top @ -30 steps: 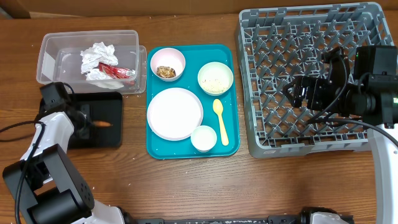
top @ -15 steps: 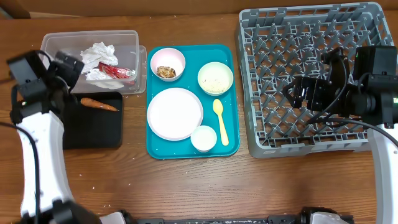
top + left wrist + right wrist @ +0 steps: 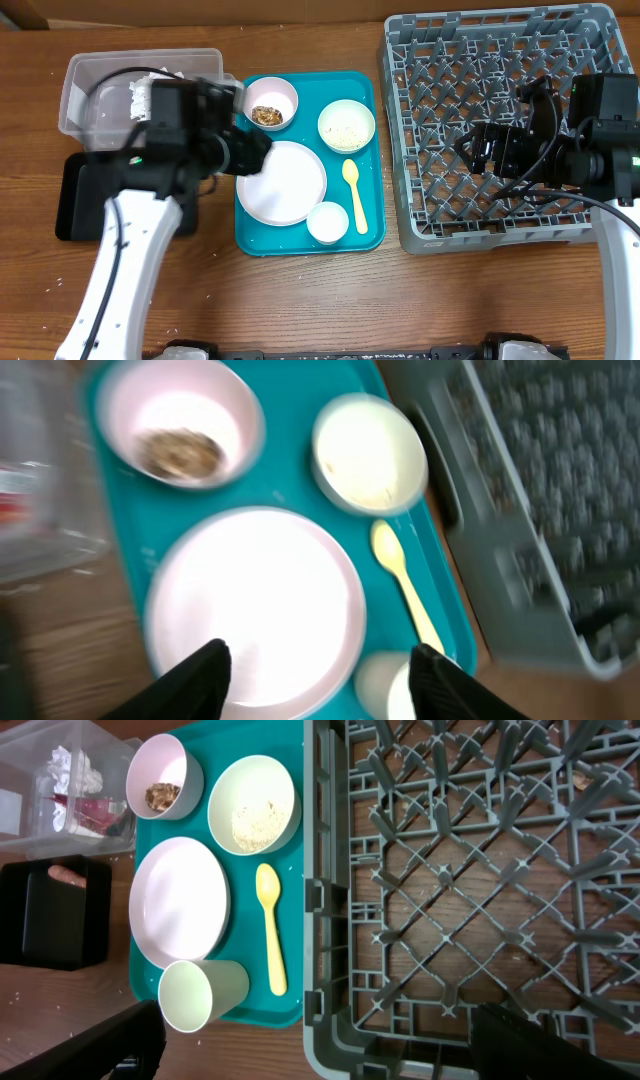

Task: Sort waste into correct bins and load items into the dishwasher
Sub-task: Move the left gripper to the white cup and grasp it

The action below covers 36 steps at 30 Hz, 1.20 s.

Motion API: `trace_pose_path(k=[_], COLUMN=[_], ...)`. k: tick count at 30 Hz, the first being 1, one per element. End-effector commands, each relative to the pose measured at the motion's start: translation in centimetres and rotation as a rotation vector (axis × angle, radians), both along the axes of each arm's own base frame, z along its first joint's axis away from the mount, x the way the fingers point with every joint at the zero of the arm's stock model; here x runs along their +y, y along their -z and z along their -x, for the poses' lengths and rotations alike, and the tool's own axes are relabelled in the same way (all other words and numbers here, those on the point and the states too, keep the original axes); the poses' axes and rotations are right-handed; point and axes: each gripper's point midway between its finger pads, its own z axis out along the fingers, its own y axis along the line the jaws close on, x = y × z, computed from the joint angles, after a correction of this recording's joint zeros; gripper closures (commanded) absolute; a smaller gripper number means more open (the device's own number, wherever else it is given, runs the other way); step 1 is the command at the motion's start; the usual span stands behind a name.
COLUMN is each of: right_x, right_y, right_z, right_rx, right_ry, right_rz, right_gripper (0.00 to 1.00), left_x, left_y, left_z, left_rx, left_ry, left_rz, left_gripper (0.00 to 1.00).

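Note:
My left gripper (image 3: 250, 155) (image 3: 320, 685) is open and empty, high over the left part of the round pale plate (image 3: 290, 185) (image 3: 255, 610). Behind the plate stand a bowl (image 3: 269, 103) with the brown lump (image 3: 180, 452) and a bowl with rice (image 3: 346, 126). The white cup (image 3: 327, 221) and yellow spoon (image 3: 353, 193) lie to the plate's right. My right gripper (image 3: 480, 148) (image 3: 320, 1050) is open and empty above the grey dish rack (image 3: 500, 60). The carrot (image 3: 68, 873) lies in the black tray (image 3: 75, 195). Napkins (image 3: 68, 765) and the red wrapper (image 3: 95, 810) are in the clear tub (image 3: 90, 85).
The dishes stand on a teal serving tray (image 3: 300, 240) in the middle of the wooden table. My left arm crosses over the tub's right end and the black tray's right part. The rack fills the right side.
My left arm has swung right from the black tray, leaving the carrot there, to above the plate on the teal tray. The right arm has not moved.

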Motion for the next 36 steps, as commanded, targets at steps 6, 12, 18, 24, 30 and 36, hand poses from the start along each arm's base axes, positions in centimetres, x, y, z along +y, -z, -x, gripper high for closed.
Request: trace_pose_path(k=[6, 12, 18, 24, 30, 36], right_x=[-0.1, -0.1, -0.1, -0.1, -0.1, -0.1], right_y=[-0.8, -0.7, -0.7, -0.7, -0.7, -0.7], right_z=[-0.3, -0.2, -0.2, -0.2, -0.2, -0.2], right_rx=[-0.026, -0.023, -0.022, -0.023, -0.022, -0.023], right_ry=[0.001, 0.001, 0.001, 0.001, 0.001, 0.001], right_rz=[0.003, 0.003, 0.003, 0.003, 0.003, 0.003], right_gripper=[0.0, 0.0, 0.0, 0.0, 0.0, 0.0], left_x=[-7.4, -9.3, -9.3, -8.6, -8.8, -9.4], left_y=[8.5, 12.6, 13.3, 13.6, 13.7, 14.8], left_z=[2.5, 3.9, 4.7, 6.3, 6.9, 7.7], left_rx=[0.233, 0.35, 0.391, 0.439, 0.451, 0.45], left_ry=[0.281, 0.345, 0.358, 0.4, 0.424, 0.445], left_rz=[-0.073, -0.11, -0.127, -0.157, -0.164, -0.17], left_gripper=[0.42, 0.47, 0.62, 0.67, 0.67, 0.7])
